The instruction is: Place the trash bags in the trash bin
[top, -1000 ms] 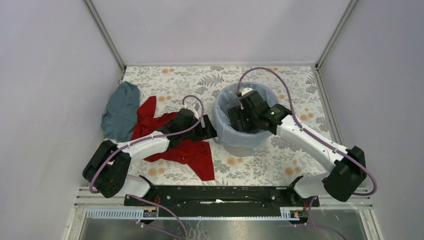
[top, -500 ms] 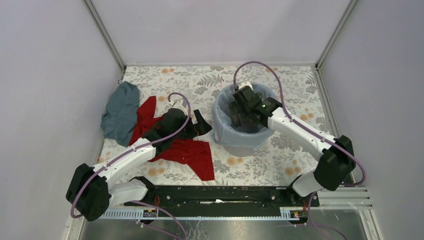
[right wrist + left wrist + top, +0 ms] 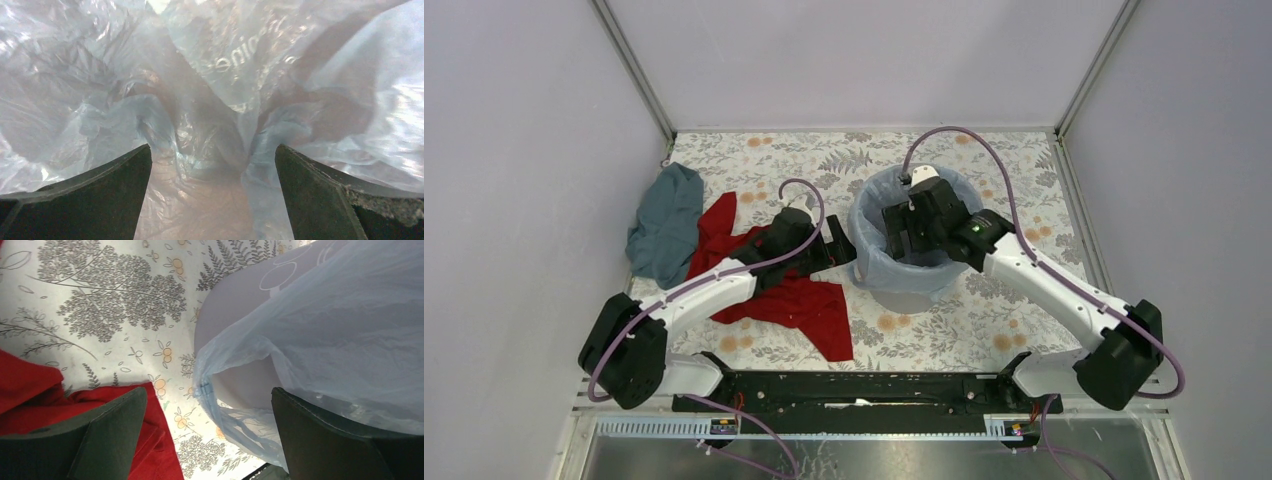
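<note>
1. Floral-patterned tablecloth (image 3: 754, 170) covers the work surface, with plain pale walls on three sides.
2. Right gripper (image 3: 902, 238) is down inside the mouth of the trash bin (image 3: 914, 298). Its fingers are spread wide and clamp nothing. In the right wrist view a bunched ridge of film rises between them (image 3: 212, 150) without being pinched.
3. Left gripper (image 3: 842, 248) sits low, just beside the bin's left wall. Its fingers are also wide apart and hold nothing (image 3: 208, 395). Whether the right-hand finger touches the hanging film cannot be told.
4. Trash bag (image 3: 869, 262) lines the bin, its opening facing up and folded out over the rim. The pale blue film (image 3: 340, 330) hangs down the outside of the left wall, ending in a loose, wrinkled flap.
5. Standing upright, the bin has its long axis vertical and its mouth facing the ceiling. Its grey wall (image 3: 240, 305) shows only below and beside the draped film.
6. Inside, the film (image 3: 210, 75) is crumpled in glossy folds; faint printed lettering on it is too blurred to read. The bin's floor is hidden by the film and the right arm.
7. Red cloth (image 3: 794, 305) lies flat on the table under the left arm, near the bin, and its edge shows in the left wrist view (image 3: 30, 390).
8. Teal-grey cloth (image 3: 664, 225) lies bunched beyond it, by the left wall.
</note>
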